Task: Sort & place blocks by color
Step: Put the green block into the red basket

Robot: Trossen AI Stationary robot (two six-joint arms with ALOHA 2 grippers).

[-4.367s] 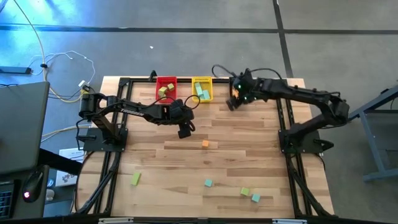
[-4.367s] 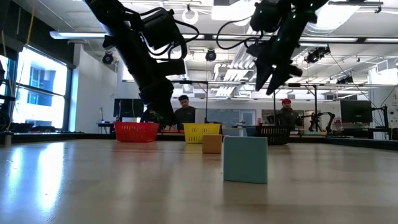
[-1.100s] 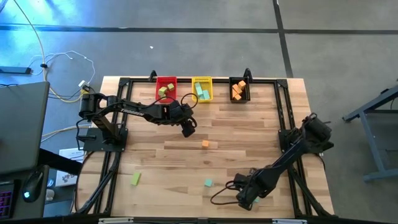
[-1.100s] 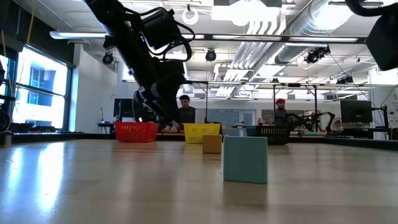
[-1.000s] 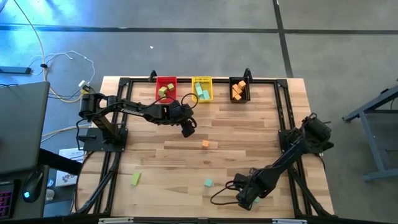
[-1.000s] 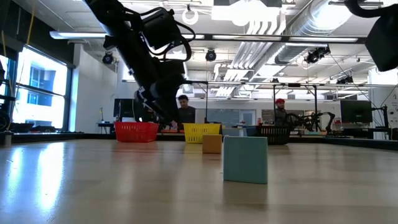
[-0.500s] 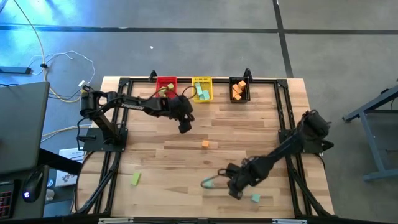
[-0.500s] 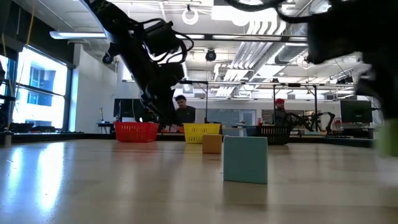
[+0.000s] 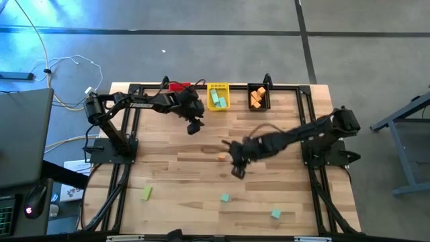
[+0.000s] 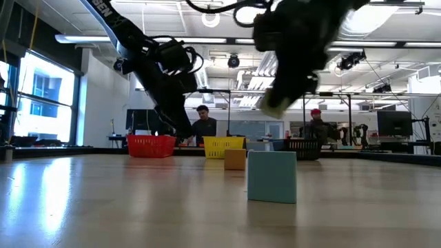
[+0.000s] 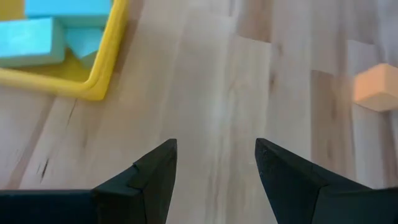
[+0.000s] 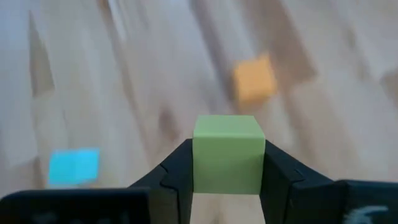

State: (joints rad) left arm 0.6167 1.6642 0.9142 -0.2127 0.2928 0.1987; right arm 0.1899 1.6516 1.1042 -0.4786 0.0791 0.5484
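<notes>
My right gripper [image 9: 236, 171] hangs over the middle of the table, shut on a light green cube [image 12: 227, 149]. Just beyond it an orange block [image 9: 222, 156] rests flat on the wood. Two teal blocks [image 9: 225, 198] [image 9: 275, 214] and a green bar [image 9: 146, 193] lie toward the near edge. My left gripper [image 9: 193, 127] stands open over bare wood near the yellow bin [image 9: 218, 96], with nothing between its fingers [image 11: 155, 171]. My right gripper pinches the green cube by two opposite sides [image 12: 199, 163] between its two fingers. The fingers slant down from the table's right side. The cube sits square in the hold, top face showing, lifted clear of the table [image 10: 274, 105].
Three bins stand along the far edge: a red one [image 9: 180, 86] partly under my left arm, the yellow one with teal blocks [image 11: 37, 37], and a black one [image 9: 258, 97] with orange blocks. People stand in the room behind the table [image 10: 204, 124].
My right gripper has swung up from the near right part of the table toward its middle, carrying the green cube lifted clear of the wood. My left gripper has gone toward the far edge, closer to the red and yellow bins, and has turned a little.
</notes>
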